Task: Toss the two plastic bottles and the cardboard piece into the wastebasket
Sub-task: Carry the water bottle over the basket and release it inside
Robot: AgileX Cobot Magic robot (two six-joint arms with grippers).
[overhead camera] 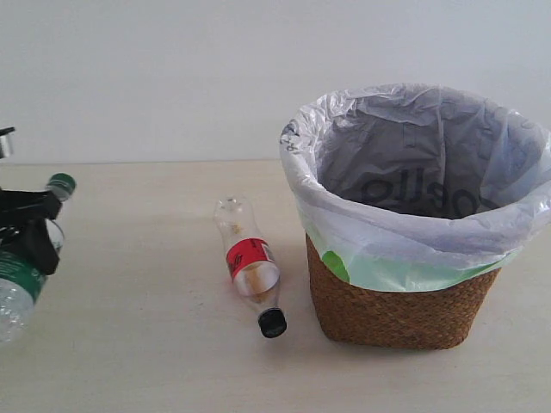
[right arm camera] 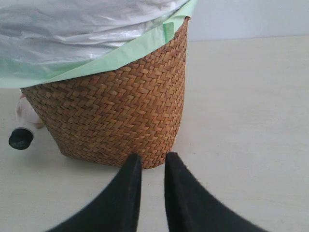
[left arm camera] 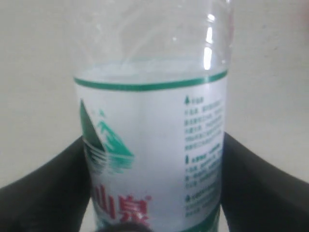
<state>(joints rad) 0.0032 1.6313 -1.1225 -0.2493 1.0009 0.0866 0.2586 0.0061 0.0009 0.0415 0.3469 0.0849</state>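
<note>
The green-capped bottle (overhead camera: 13, 301) with its green-white label hangs tilted above the table at the far left edge, cap up. My left gripper (overhead camera: 30, 225) is shut on it; in the left wrist view the bottle (left arm camera: 154, 96) fills the gap of that gripper (left arm camera: 154, 140) between the black fingers (left arm camera: 53, 183). The red-label bottle (overhead camera: 250, 262) lies on the table, its black cap pointing forward, just left of the wastebasket (overhead camera: 396, 301). My right gripper (right arm camera: 152, 159) is slightly open and holds nothing, low by the wastebasket's (right arm camera: 111, 111) wicker base. The cardboard piece is out of view.
A pale table (overhead camera: 146, 344) runs to a white wall behind. The red-label bottle's black cap (right arm camera: 21, 138) peeks out beside the basket in the right wrist view. The bag's rim (overhead camera: 344, 232) folds over the wicker.
</note>
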